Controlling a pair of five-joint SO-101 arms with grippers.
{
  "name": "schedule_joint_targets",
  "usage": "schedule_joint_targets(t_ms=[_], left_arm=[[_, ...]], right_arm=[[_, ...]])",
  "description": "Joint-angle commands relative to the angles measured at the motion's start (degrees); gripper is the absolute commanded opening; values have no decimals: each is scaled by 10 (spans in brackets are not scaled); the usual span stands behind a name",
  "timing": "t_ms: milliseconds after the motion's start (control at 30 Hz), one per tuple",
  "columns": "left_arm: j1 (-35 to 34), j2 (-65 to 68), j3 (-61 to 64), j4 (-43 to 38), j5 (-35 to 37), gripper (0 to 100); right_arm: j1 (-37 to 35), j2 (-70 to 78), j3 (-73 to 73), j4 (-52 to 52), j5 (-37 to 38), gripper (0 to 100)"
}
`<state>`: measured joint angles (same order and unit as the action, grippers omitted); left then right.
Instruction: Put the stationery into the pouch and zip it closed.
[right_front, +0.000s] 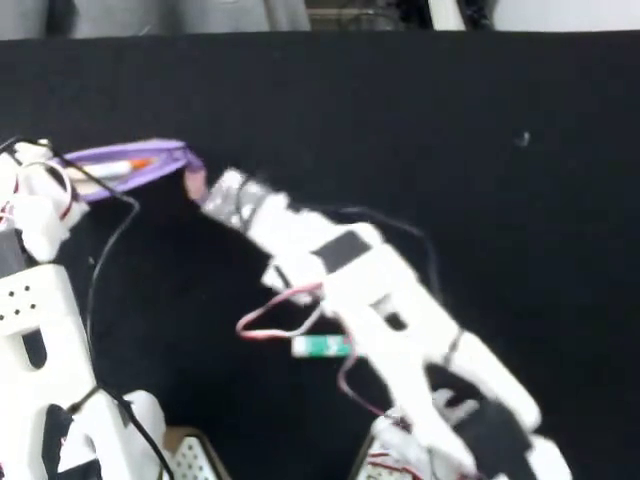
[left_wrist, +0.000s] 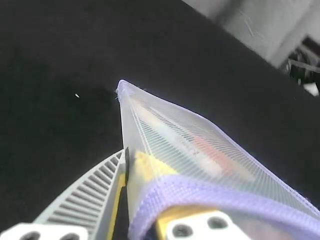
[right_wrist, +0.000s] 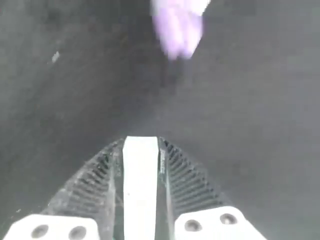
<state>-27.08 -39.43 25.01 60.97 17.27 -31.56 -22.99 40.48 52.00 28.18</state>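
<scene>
1. Two white robot arms stand at one black table (right_front: 520, 120).
2. There is one pouch, flat, of clear mesh plastic with a purple fabric edge (right_front: 130, 156). It sits near the far left corner of the table, raised at the end that the left arm holds.
3. The left gripper (left_wrist: 132, 175) is clamped on the pouch (left_wrist: 190, 150). One ribbed white finger (left_wrist: 95, 187) presses against its side, with the purple edge caught at the gripper's base.
4. Through the mesh I count one white pen with an orange section (right_front: 125, 168), lying lengthwise inside the pouch. From the left wrist camera it appears as an orange-red streak (left_wrist: 210, 152).
5. The right arm stretches from the near right corner toward the pouch. The right gripper (right_front: 222, 195) is just beside a small pink tab (right_front: 195, 182) at the pouch's free end. Whether they touch is unclear.
6. The right gripper (right_wrist: 141, 142) is almost shut. A blurred purple shape (right_wrist: 177, 25) lies ahead of it.
7. One small green-and-white piece (right_front: 320, 346) lies on the table next to the right arm, well apart from the pouch.
</scene>
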Motion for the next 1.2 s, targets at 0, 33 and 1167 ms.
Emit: schedule_joint_targets(t_ms=[0,33,1167], left_arm=[[46,-4,-86,55,-7,29],[57,-4,-98,70,-7,30],[224,114,-159,176,-33,29]], right_arm=[[33,-105,-42,1,0,11],[38,-126,-47,1,-1,11],[16,-325,131,-550,-219,11]])
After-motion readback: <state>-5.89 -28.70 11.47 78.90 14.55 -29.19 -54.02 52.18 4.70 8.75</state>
